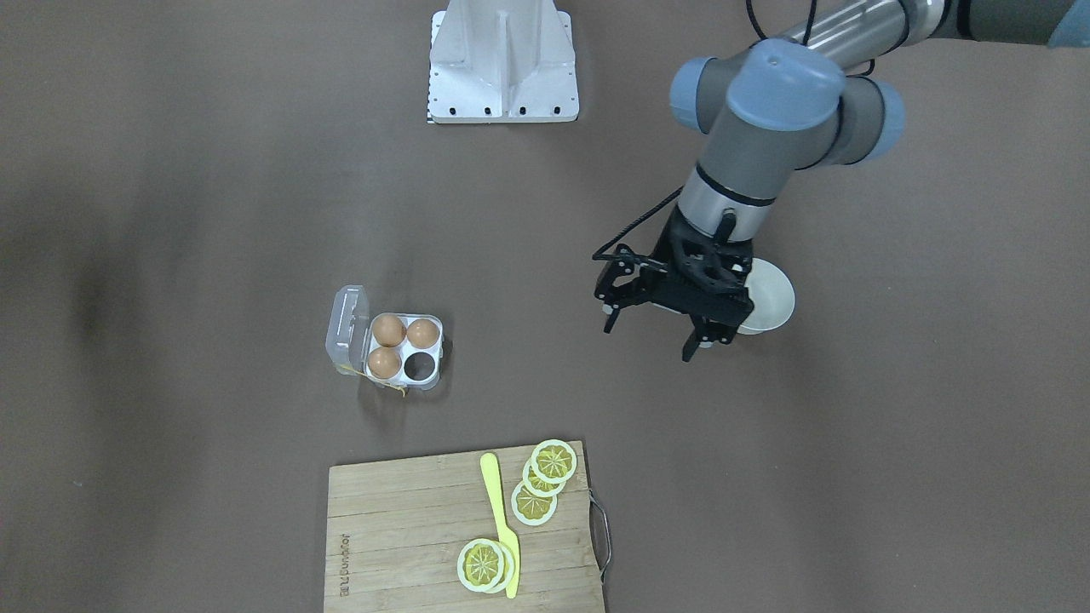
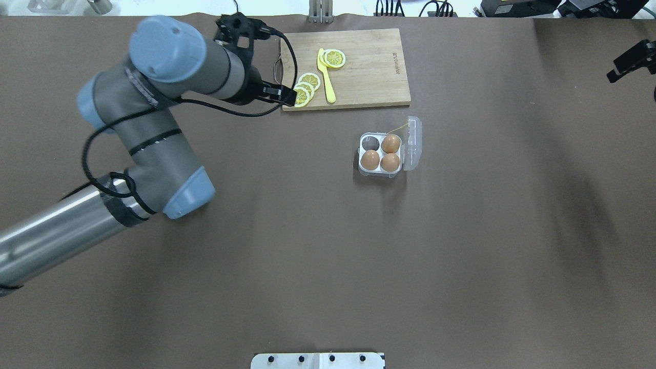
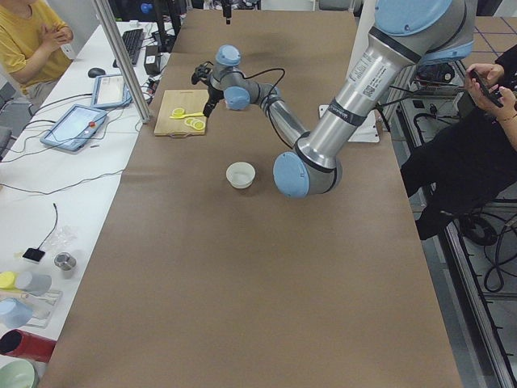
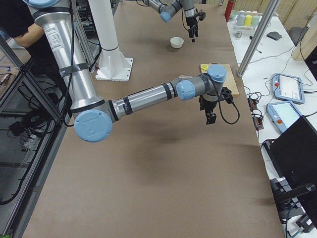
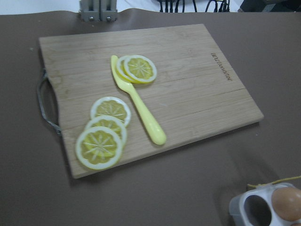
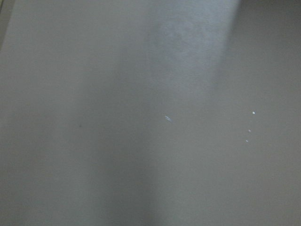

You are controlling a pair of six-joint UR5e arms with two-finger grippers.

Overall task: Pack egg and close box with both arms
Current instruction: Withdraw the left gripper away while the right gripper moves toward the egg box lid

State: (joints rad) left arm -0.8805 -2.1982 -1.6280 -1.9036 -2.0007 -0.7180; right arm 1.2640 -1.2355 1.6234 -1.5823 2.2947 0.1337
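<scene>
The clear box lies mid-table with its lid open to one side and a yellow string at its edge. Three brown eggs fill three cells, and I cannot tell which is the task's egg. One cell is empty. The box also shows in the overhead view. My left gripper is open and empty. It hangs above the table, well apart from the box and partly in front of a white bowl. My right gripper shows at the overhead view's far right edge and in the right view, and is open.
A wooden cutting board with lemon slices and a yellow knife lies near the box. It also fills the left wrist view. The bowl looks empty. The right wrist view shows only blurred table surface.
</scene>
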